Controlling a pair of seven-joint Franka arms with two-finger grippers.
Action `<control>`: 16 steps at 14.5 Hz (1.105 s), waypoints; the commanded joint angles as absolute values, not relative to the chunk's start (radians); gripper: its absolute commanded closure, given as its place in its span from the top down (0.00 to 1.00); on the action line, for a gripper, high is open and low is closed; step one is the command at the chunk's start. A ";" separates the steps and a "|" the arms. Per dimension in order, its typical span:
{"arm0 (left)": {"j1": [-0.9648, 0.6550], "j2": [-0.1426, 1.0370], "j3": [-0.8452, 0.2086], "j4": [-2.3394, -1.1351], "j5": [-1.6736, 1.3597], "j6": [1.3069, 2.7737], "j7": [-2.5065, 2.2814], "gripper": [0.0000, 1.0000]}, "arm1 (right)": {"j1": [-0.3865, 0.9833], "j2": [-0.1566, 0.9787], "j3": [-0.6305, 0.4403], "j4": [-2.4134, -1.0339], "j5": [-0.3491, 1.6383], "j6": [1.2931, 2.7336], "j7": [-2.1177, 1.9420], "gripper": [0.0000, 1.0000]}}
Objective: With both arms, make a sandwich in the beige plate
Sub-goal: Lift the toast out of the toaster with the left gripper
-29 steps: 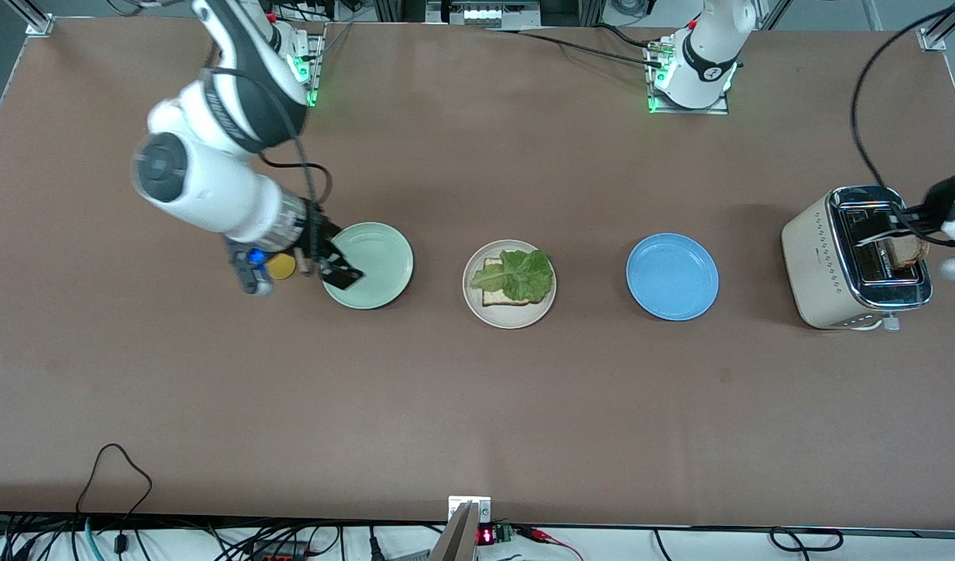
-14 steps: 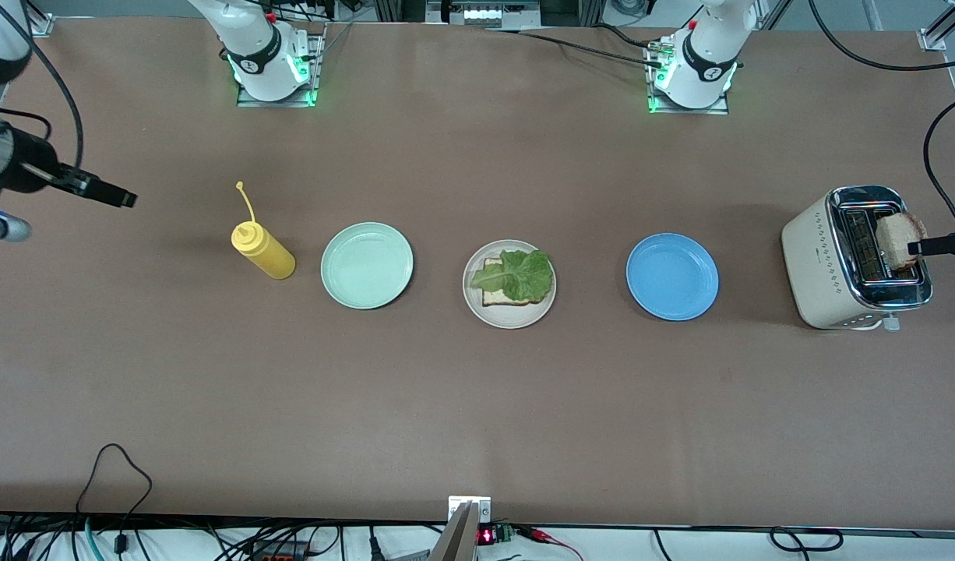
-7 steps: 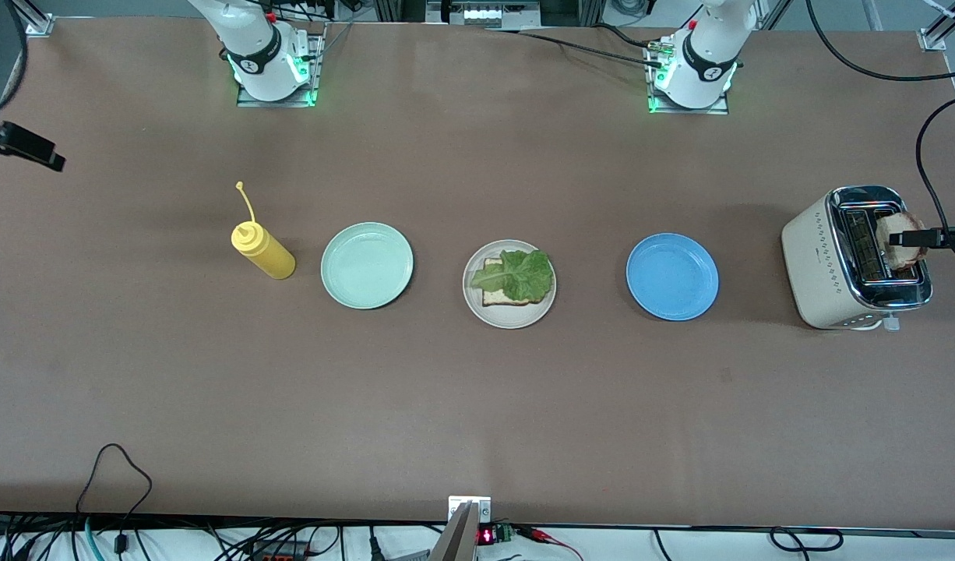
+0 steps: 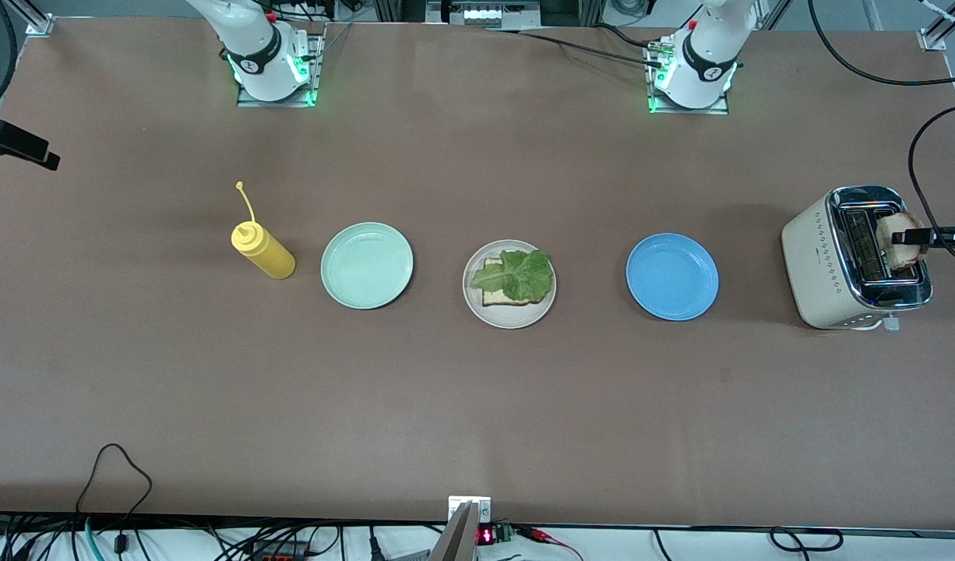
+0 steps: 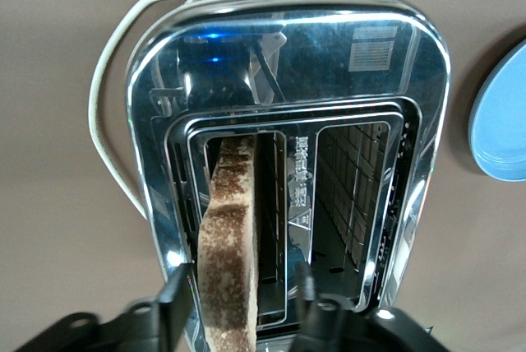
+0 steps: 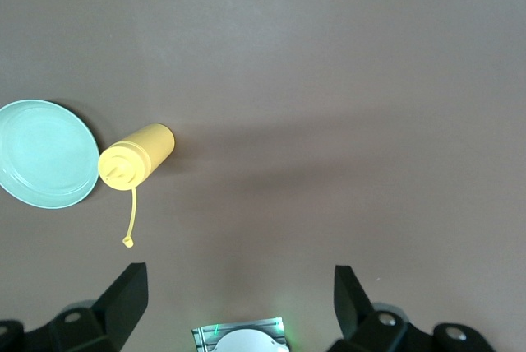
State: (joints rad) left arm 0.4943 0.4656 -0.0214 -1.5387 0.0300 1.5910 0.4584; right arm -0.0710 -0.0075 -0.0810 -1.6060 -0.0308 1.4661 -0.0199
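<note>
Gripping not yet firm: left gripper straddles toast slice standing in toaster slot, jaws part-closed, one finger apparently clear. Seat both, lift straight. Right gripper waits, jaws wide. Beige plate: bread, lettuce.

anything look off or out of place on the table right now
Nothing stands out. The beige plate holds one bread slice topped with lettuce, neatly centred. The left gripper straddles the toast standing in the toaster. The right gripper waits, open, over bare table.
</note>
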 commanded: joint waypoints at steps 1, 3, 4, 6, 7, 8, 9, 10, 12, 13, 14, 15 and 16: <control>0.503 0.486 -0.028 -1.506 0.012 1.575 0.483 0.16 | -0.026 0.024 -0.097 -1.549 -0.018 1.440 -0.032 1.00; 0.515 0.489 -0.028 -1.505 -0.011 1.577 0.486 0.08 | 0.004 0.035 -0.094 -1.545 -0.040 1.437 -0.029 1.00; 0.528 0.488 -0.028 -1.503 -0.034 1.575 0.497 0.05 | 0.005 0.038 -0.094 -1.545 -0.047 1.434 -0.031 1.00; 0.532 0.479 -0.028 -1.500 -0.041 1.571 0.524 0.01 | 0.009 0.038 -0.092 -1.546 -0.049 1.434 -0.020 1.00; 0.534 0.476 -0.031 -1.485 -0.043 1.565 0.531 0.01 | 0.011 0.038 -0.092 -1.546 -0.049 1.434 -0.018 1.00; 0.534 0.459 -0.034 -1.439 -0.043 1.531 0.534 0.01 | 0.011 0.038 -0.092 -1.549 -0.049 1.433 -0.015 1.00; 0.534 0.456 -0.035 -1.398 -0.043 1.457 0.537 0.01 | 0.009 0.040 -0.092 -1.551 -0.040 1.433 -0.014 1.00; 0.534 0.456 -0.037 -1.331 -0.044 1.377 0.540 0.01 | 0.009 0.040 -0.092 -1.552 -0.035 1.436 -0.012 1.00; 0.529 0.456 -0.043 -1.208 -0.044 1.254 0.540 0.01 | 0.011 0.044 -0.091 -1.551 -0.034 1.443 -0.012 1.00; 0.522 0.456 -0.049 -1.174 -0.044 1.208 0.540 0.01 | 0.011 0.044 -0.091 -1.552 -0.034 1.442 -0.011 1.00; 0.517 0.453 -0.073 -1.155 -0.046 1.166 0.537 0.01 | 0.011 0.044 -0.091 -1.552 -0.026 1.437 0.001 1.00; 0.515 0.439 -0.115 -1.151 -0.046 1.143 0.535 0.01 | 0.012 0.044 -0.091 -1.555 -0.015 1.436 0.039 1.00; 0.515 0.416 -0.176 -1.152 -0.046 1.137 0.517 0.01 | 0.011 0.044 -0.091 -1.558 -0.011 1.440 0.058 1.00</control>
State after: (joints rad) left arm 0.5205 0.4277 -0.0934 -1.1790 -0.0425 1.1745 0.5222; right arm 0.0016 0.0350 -0.0820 -1.5765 -0.0295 1.4578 0.0137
